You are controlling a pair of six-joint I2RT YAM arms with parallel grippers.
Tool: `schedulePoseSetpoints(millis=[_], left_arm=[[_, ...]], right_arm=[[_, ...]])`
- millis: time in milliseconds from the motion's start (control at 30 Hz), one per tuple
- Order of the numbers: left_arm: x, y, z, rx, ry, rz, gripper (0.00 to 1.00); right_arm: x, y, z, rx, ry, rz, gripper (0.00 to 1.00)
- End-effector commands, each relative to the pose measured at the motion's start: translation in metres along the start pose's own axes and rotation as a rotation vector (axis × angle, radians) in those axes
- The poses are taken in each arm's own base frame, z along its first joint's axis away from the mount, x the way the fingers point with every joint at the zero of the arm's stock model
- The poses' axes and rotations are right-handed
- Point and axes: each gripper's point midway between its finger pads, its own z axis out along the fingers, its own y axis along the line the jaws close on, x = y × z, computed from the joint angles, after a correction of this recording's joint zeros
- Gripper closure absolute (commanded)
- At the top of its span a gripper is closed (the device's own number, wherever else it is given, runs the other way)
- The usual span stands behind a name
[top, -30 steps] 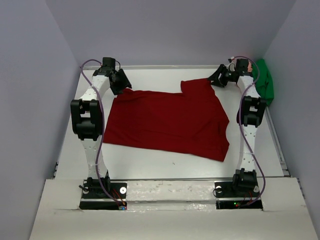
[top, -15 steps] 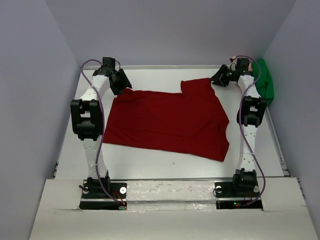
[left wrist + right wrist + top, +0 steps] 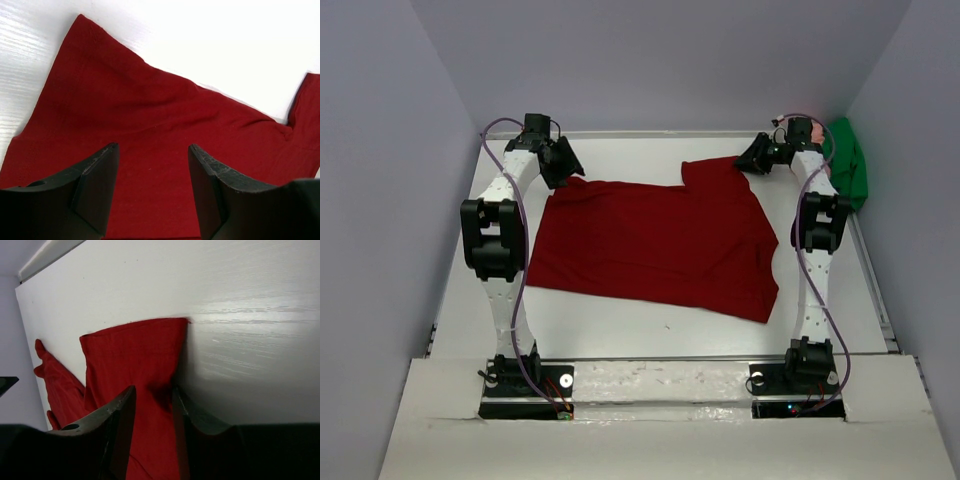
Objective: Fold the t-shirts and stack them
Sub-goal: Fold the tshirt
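**A:** Top external view first. Where is the red shirt point(image 3: 655, 245)?

**B:** Spread flat across the middle of the table point(image 3: 620, 325). It is plain dark red with short sleeves, and one sleeve points toward the far edge on the right. The near hem runs at a slant, and there are soft creases near its right side.

**A:** And the green shirt point(image 3: 847, 168)?

**B:** Bunched in the far right corner against the wall, apart from the red one.

**A:** The claws?

**B:** The left claw point(image 3: 565, 165) sits at the red shirt's far left corner. The right claw point(image 3: 752, 160) is at the far right sleeve.

**A:** Left wrist view?

**B:** The jaws stand wide apart over red cloth, clamped on nothing. The cloth between them lies smooth, with one long ridge crossing it farther out and white table beyond.

**A:** Right wrist view?

**B:** The fingers point(image 3: 117, 427) leave only a narrow gap, one on each side of the sleeve. The sleeve's cut edge lies straight on the table. There is a dark crease by the tips, but I cannot tell whether they actually pinch the cloth.
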Motion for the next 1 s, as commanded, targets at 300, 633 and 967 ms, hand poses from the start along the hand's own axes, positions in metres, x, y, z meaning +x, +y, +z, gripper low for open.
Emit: schedulePoseSetpoints(millis=[300,633,967], left_arm=[[-0.033,0.032,-0.008,-0.26,-0.09,-0.025,0.34],[-0.04,0.084,0.012,-0.511,-0.092,0.012,0.22],[-0.061,0.071,0.03,-0.403,-0.108,-0.002,0.28]], right_arm=[[0.005,0.013,0.005,-0.009,0.014,-0.035,0.96],[0.009,0.01,0.005,0.03,0.015,-0.057,1.0],[0.009,0.012,0.004,0.028,0.016,-0.056,1.0]])
